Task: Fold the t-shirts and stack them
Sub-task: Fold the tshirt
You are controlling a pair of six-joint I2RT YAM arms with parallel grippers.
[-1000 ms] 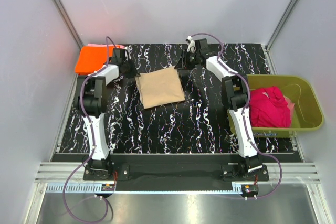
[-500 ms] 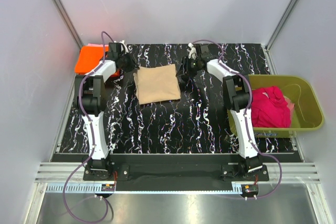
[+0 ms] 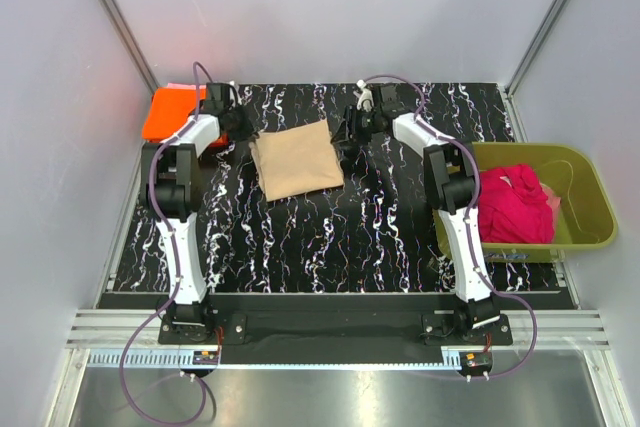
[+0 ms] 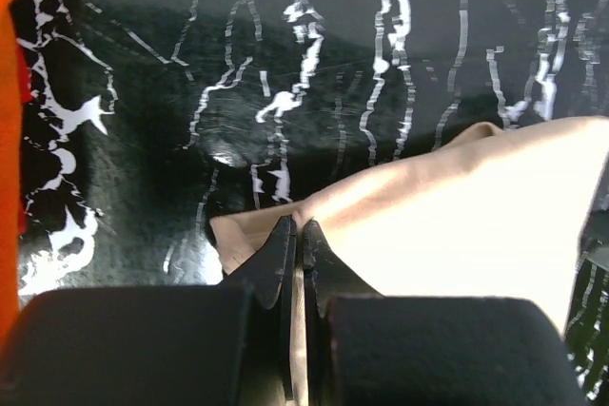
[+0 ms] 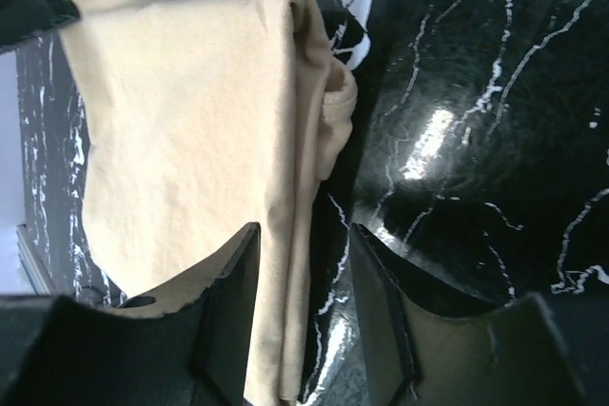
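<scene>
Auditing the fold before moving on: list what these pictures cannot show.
- Top view: the left arm covers part of the orange t-shirt; anything beneath is hidden.
- Top view: the right arm hides the magenta t-shirt's table-side edge in the tub.
- Left wrist view: the left gripper, shut on the tan t-shirt, hides how many layers it pinches.
- Right wrist view: whether the open right gripper touches cloth is unclear.

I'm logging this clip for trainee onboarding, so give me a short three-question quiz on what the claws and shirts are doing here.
1. True or false: the left claw is shut on a corner of the tan t-shirt.
2. Where is the magenta t-shirt? A beside the tan t-shirt; B in the green tub; C in the left claw.
3. Fill in: the jaws of the right claw stand ___.
Key: 1 true; 2 B; 3 open.
</scene>
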